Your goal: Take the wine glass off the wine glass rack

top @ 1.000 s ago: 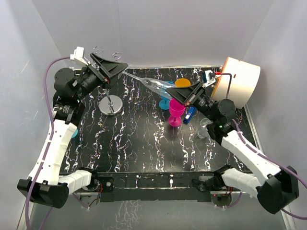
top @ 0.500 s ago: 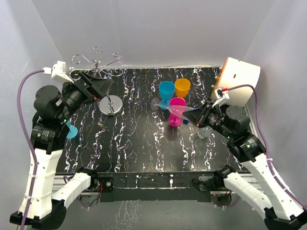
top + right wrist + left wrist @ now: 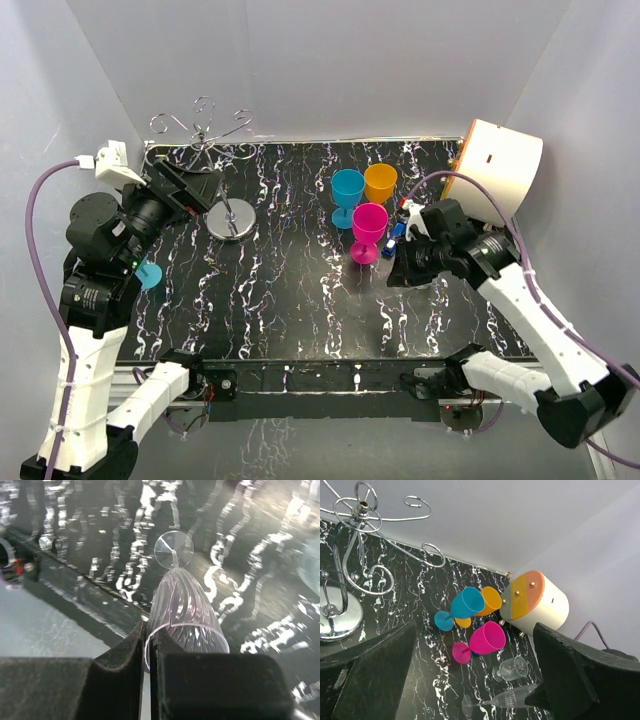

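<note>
The wine glass rack stands at the back left: curled silver hooks (image 3: 203,128) above a shiny disc base (image 3: 231,220). It also shows in the left wrist view (image 3: 357,515), with no glass on its hooks. My right gripper (image 3: 405,266) is shut on the rim of a clear ribbed wine glass (image 3: 182,607). The glass is roughly upright, a little tilted, low over the table, its round foot (image 3: 173,549) down. The left wrist view also shows this glass (image 3: 512,698). My left gripper (image 3: 200,185) is open and empty beside the rack, its jaws wide apart.
Blue (image 3: 347,188), orange (image 3: 380,181) and pink (image 3: 368,228) goblets stand mid-table. A second, small clear glass (image 3: 512,669) stands by my right gripper. A white and orange drum (image 3: 497,168) fills the back right corner. A cyan foot (image 3: 150,275) shows under my left arm.
My right gripper carried the clear glass to the right and down, low over the table. My left arm drew back from the rack's hooks.
</note>
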Controlling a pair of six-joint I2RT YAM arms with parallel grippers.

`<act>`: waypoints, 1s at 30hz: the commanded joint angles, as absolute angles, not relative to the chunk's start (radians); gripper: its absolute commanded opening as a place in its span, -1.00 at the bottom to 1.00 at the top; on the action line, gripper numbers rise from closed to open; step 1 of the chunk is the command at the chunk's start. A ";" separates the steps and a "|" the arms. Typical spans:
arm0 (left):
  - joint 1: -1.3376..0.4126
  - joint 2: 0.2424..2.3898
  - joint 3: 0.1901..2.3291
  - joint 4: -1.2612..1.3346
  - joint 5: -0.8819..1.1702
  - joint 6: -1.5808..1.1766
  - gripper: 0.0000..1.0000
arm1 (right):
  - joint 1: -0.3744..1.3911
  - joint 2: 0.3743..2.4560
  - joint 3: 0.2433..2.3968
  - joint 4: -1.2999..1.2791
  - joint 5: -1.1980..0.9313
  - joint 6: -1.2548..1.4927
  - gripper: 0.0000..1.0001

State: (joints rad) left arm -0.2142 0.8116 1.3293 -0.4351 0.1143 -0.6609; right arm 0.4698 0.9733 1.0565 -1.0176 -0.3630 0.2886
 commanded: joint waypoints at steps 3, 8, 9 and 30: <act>-0.217 0.801 1.310 -0.434 0.103 -0.654 0.97 | 0.468 1.086 1.300 -1.190 -0.027 0.328 -1.00; -0.218 0.812 1.315 -0.435 0.126 -0.659 0.97 | 0.467 1.209 1.375 -1.231 0.046 0.333 -1.00; -0.217 0.813 1.315 -0.437 0.127 -0.659 0.97 | 0.468 1.224 1.388 -1.236 0.047 0.331 -1.00; -0.217 0.818 1.304 -0.456 0.126 -0.643 0.97 | 0.482 1.324 1.396 -1.164 0.056 0.281 -0.49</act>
